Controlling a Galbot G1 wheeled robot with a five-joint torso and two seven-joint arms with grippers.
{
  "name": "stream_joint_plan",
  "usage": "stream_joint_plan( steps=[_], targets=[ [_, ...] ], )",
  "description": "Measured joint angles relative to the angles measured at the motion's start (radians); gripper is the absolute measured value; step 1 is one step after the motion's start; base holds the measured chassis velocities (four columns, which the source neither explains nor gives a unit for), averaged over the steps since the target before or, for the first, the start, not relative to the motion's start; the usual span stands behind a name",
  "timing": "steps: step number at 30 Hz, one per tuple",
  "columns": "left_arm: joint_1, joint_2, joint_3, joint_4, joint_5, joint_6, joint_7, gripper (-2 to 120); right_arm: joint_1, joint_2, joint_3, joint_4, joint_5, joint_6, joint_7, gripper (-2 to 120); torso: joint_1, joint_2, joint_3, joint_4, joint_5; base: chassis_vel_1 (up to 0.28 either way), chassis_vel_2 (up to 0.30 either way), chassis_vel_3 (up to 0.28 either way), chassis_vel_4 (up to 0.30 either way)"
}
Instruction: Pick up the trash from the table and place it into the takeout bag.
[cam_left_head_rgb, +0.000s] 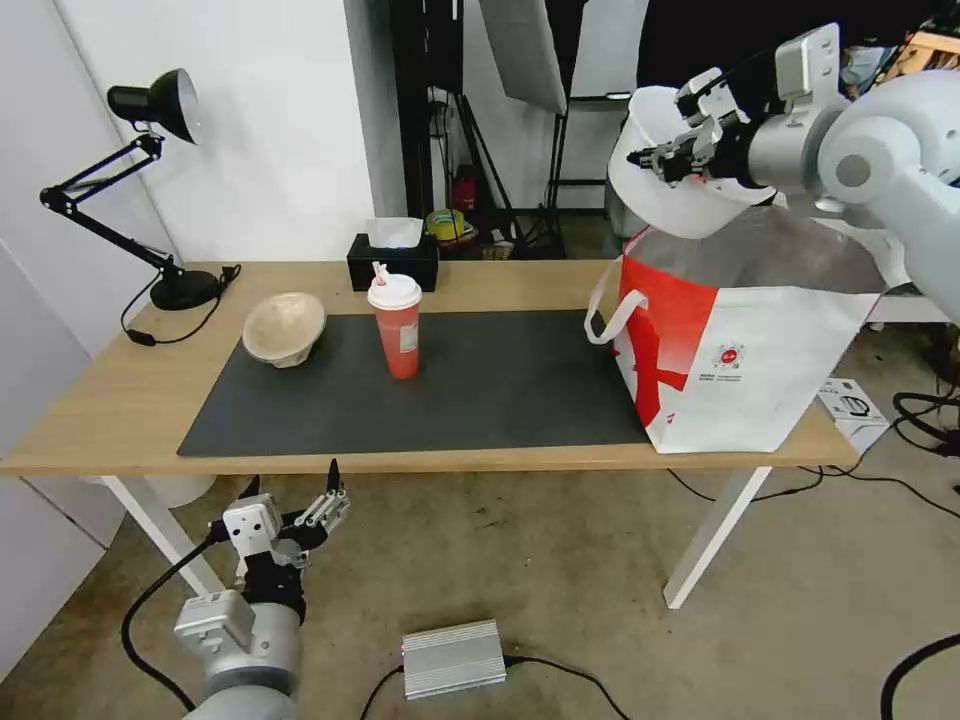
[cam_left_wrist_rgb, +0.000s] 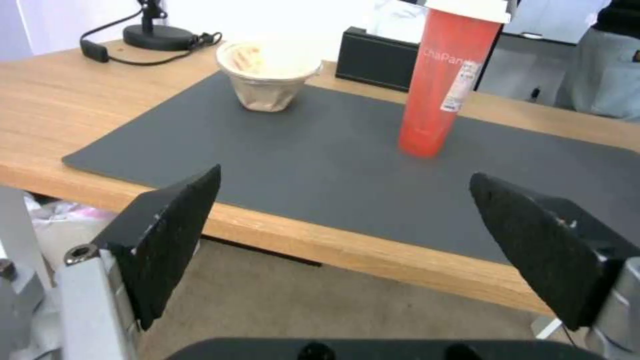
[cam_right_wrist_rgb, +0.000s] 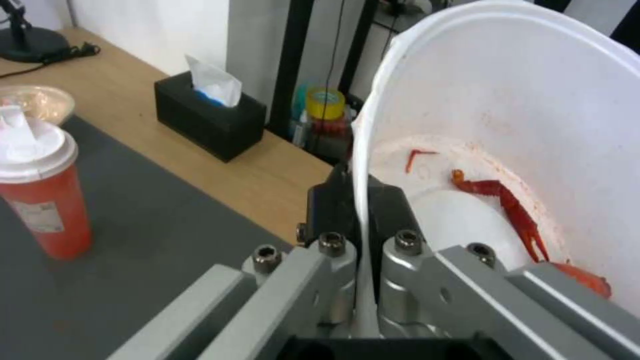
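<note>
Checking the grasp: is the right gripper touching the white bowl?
Touching. The right wrist view shows the right gripper shut on the white bowl's rim, one finger on each side.

Overhead head view; two close, perhaps level wrist views

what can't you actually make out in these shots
- Inside of the takeout bag: head view, hidden by its own walls and the white bowl held in the right tool.
- Drink cup lid: left wrist view, cut off by the edge.
- Cup label text: too small.

Light-wood table (cam_left_head_rgb: 120, 400) under a matt grey mat (cam_left_head_rgb: 480, 390); takeout bag (cam_left_head_rgb: 740, 370) lined with silver foil.
</note>
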Motion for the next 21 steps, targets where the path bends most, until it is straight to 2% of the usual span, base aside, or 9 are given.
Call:
stream_joint_plan(
  steps=[9,21],
  targets=[
    [-0.002,0.0,0.007,0.002,-0.007,0.0,-0.001,100,-0.07,-0.021,0.047,0.031,-0.006,0.0,0.009,0,0.0,0.0,0.0,0.0,0.0,0.0,0.0,0.0,0.0],
    [0.01,0.012,-0.001,-0.004,-0.01,0.0,-0.005,100,-0.282,-0.043,0.201,0.082,-0.025,0.0,0.026,0,0.0,0.0,0.0,0.0001,0.0001,0.0,0.0,0.0,0.0]
  ],
)
